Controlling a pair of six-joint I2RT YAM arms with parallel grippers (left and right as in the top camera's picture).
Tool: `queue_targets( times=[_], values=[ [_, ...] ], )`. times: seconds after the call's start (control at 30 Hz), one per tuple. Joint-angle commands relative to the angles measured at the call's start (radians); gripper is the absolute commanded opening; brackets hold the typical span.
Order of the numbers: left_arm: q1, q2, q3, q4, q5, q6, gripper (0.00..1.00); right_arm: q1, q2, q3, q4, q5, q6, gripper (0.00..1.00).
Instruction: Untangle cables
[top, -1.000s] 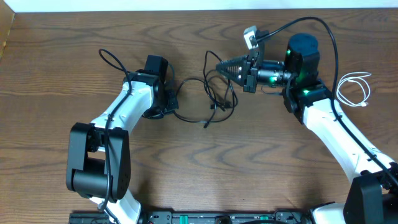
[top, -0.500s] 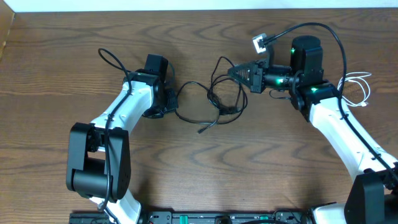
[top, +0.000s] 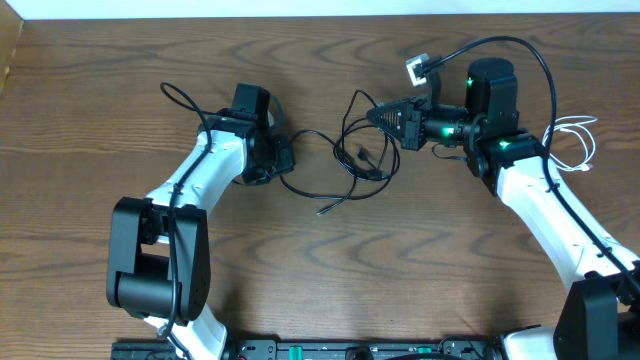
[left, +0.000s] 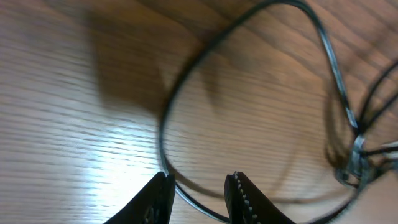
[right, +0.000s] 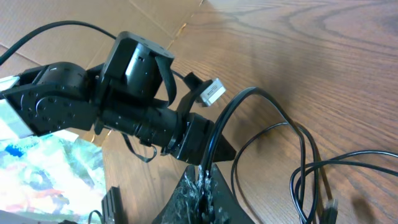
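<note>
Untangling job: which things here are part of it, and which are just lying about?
Part of the job:
- black cable, pinched by the right gripper
- white cable, lying apart from the black one
- left gripper, open

Lying about:
- cardboard
- colourful printed sheet

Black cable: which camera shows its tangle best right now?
Overhead: nearly all of the black cable is in view, loops and free end, between the two arms. Left wrist shows only one blurred loop; right wrist shows a few strands.
</note>
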Motion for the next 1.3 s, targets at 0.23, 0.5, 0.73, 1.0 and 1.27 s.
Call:
queue_targets(
  times=[0.23,0.5,0.73,1.0,1.27],
  values=[
    [-0.036,0.014,-0.004,0.027,0.128,-0.016,0.35,0.028,-0.023,0.016,0.05,-0.001,-0.007,0.02],
    [-0.047,0.014,-0.004,0.074,0.178,-0.024,0.37,0.086,-0.023,0.016,0.073,-0.007,0.012,0.01],
    [-0.047,0.014,-0.004,0.074,0.167,-0.023,0.37,0.168,-0.023,0.016,0.127,-0.012,0.011,0.02],
    [-0.047,0.016,-0.004,0.062,0.179,-0.023,0.38,0.183,-0.023,0.016,0.193,-0.029,0.015,0.02],
    [-0.047,0.017,-0.004,0.105,0.274,-0.024,0.45,0.182,-0.023,0.016,0.258,-0.092,0.034,0.02]
  ],
)
